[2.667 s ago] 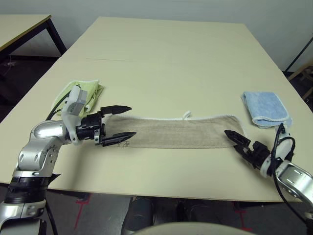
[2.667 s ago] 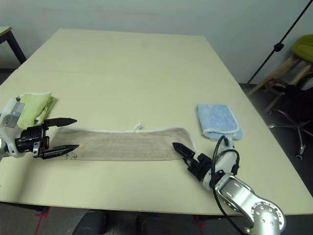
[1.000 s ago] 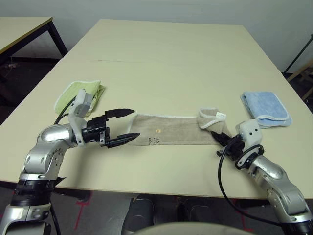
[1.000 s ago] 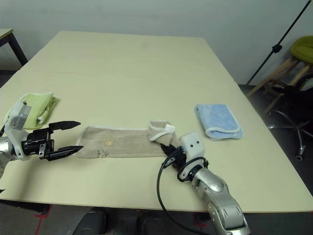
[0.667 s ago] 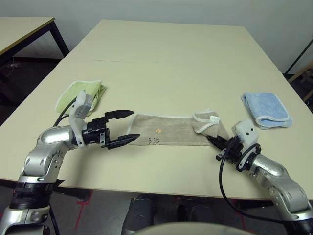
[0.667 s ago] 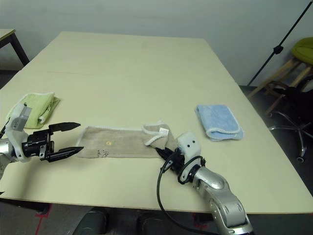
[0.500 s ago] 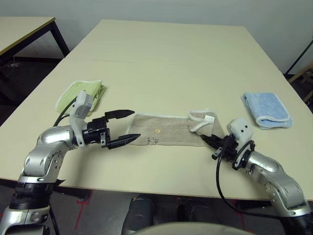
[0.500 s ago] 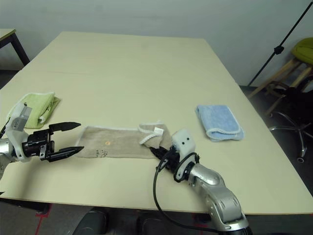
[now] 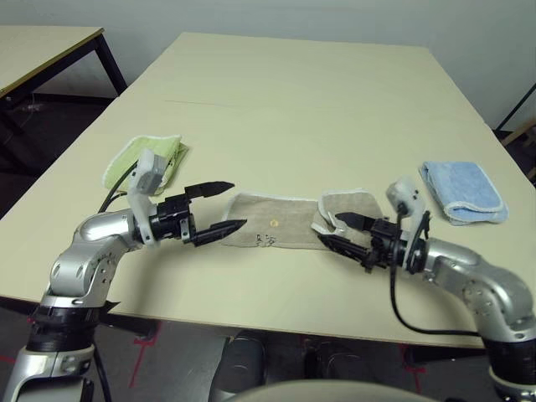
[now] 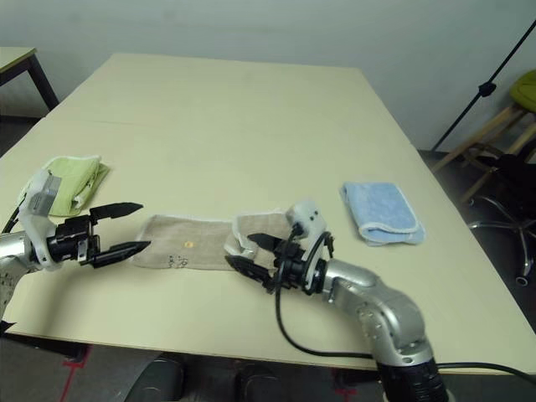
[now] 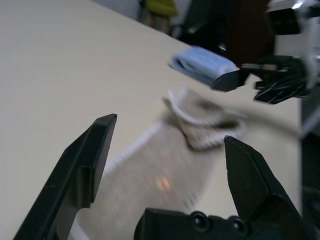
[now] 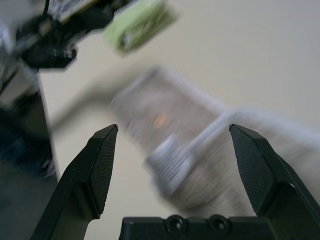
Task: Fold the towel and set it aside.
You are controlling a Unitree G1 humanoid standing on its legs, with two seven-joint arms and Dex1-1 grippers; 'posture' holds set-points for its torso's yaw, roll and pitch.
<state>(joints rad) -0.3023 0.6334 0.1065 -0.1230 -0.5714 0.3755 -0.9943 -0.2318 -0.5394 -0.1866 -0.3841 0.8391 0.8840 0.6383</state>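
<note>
The towel (image 9: 289, 224) lies flat on the desk (image 9: 301, 109) between both sets of fingers, its right end doubled over. Right fingers (image 9: 342, 232) spread empty just above that fold; left fingers (image 9: 222, 206) open at the other end. Next, likely, grip that left end and fold across.

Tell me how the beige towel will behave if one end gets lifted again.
The towel will probably droop and bend rather than hold shape: its folded-over end lies in a soft, uneven hump. It likely weighs little, being a thin cloth lying flat on the table. Its looped terry surface suggests it will drag, not slide, so a push may bunch it.
</note>
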